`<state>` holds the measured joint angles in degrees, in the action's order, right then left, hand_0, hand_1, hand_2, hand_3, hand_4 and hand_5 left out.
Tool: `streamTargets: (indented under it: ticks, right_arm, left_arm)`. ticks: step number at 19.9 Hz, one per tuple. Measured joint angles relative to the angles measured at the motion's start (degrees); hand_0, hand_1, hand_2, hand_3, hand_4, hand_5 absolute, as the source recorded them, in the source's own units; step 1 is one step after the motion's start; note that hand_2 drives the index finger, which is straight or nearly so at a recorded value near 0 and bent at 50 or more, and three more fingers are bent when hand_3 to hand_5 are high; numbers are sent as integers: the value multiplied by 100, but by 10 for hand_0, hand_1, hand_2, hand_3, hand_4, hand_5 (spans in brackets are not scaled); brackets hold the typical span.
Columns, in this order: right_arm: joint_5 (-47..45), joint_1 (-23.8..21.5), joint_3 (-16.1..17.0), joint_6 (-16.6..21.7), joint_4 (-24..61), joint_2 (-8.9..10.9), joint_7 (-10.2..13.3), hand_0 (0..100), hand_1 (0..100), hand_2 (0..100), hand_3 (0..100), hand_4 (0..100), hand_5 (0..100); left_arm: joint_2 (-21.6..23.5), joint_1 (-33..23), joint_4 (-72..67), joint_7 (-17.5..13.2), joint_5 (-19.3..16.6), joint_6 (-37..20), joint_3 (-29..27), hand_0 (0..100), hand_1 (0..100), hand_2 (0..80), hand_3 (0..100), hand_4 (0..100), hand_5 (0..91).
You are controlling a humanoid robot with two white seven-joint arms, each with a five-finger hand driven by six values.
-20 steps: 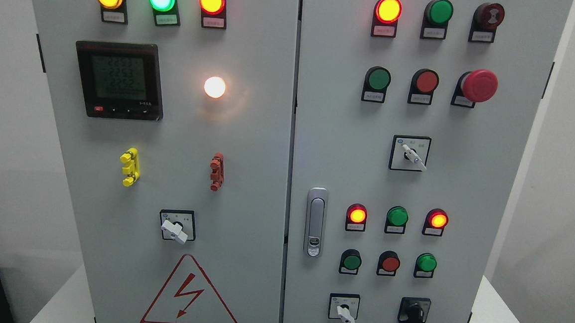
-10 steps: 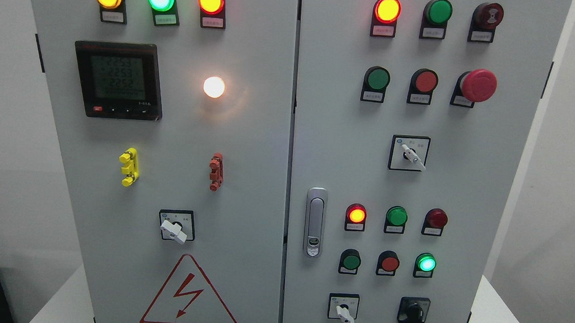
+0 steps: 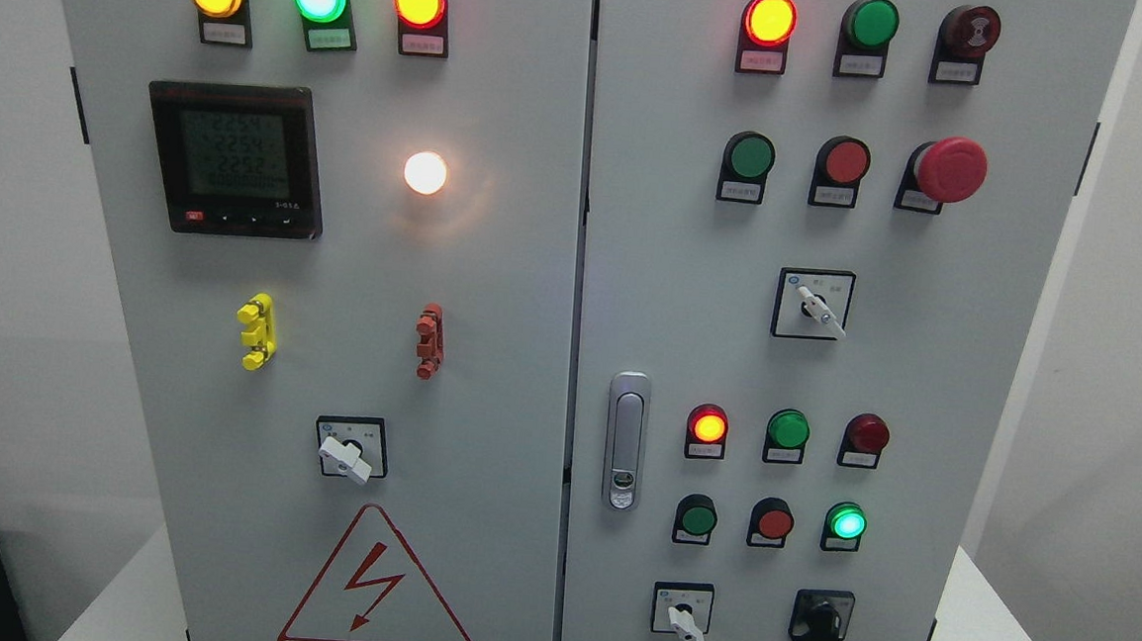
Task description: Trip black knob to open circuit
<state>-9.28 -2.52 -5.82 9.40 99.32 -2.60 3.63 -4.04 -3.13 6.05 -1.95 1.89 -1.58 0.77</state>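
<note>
Black knob (image 3: 818,618) low on cabinet's right door (image 3: 925,362), handle pointing down-right

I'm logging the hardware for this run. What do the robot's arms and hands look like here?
Neither arm nor hand is in the head view, so their look cannot be described. Only the grey cabinet shows, with the black knob at its lower right.

Warning triangle (image 3: 381,596) bottom cut off

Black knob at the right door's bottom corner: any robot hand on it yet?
No. The black knob sits untouched and no robot hand appears anywhere in the head view.
</note>
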Motion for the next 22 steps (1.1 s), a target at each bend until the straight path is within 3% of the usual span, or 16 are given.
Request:
streamTargets:
  ticks: [22]
  right_arm:
    - [-2,-22,227,20,53,139,-60,995,845,0,1000,968,961]
  left_arm:
    - [0,0,0,0,0,0,0,120,389,0,0,0,0]
